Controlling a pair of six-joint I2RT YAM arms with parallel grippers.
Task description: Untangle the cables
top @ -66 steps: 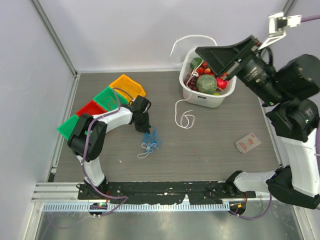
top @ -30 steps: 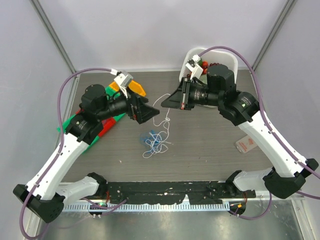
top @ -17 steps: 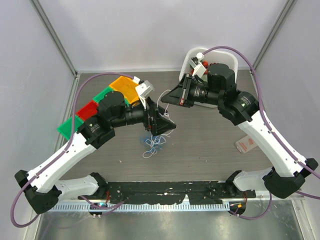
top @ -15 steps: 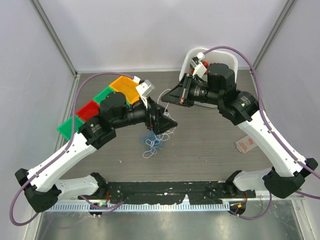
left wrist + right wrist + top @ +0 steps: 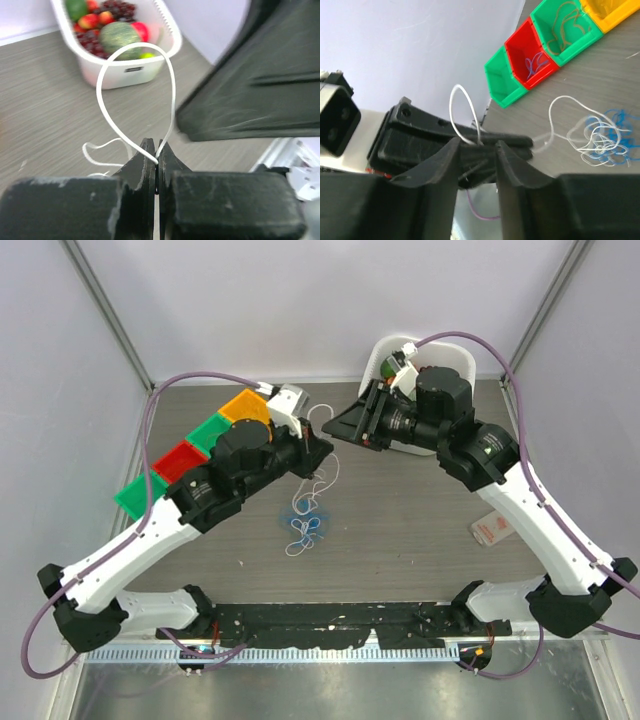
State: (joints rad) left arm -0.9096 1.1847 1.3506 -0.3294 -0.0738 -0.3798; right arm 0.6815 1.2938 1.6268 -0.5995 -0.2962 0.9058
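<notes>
Bright, even light, soft shadows; wrist views blur up close.

Left arm [image 5: 150,540], 8 o'clock in top view: white shell links, black joint housings. Right arm [image 5: 545,525], 4 o'clock: same build. Thick purple left hose [image 5: 200,378] run outside the links; matching right hose [image 5: 478,340]. White left camera bracket [image 5: 292,405] at wrist; white right camera bracket [image 5: 400,362] likewise. Left gripper [image 5: 156,161]: matte black, scuffed, blocky finger bodies tapering to thin tips. Right gripper [image 5: 477,145]: black, curved inner edges. Black base rail [image 5: 330,618] at 6 o'clock.
</notes>
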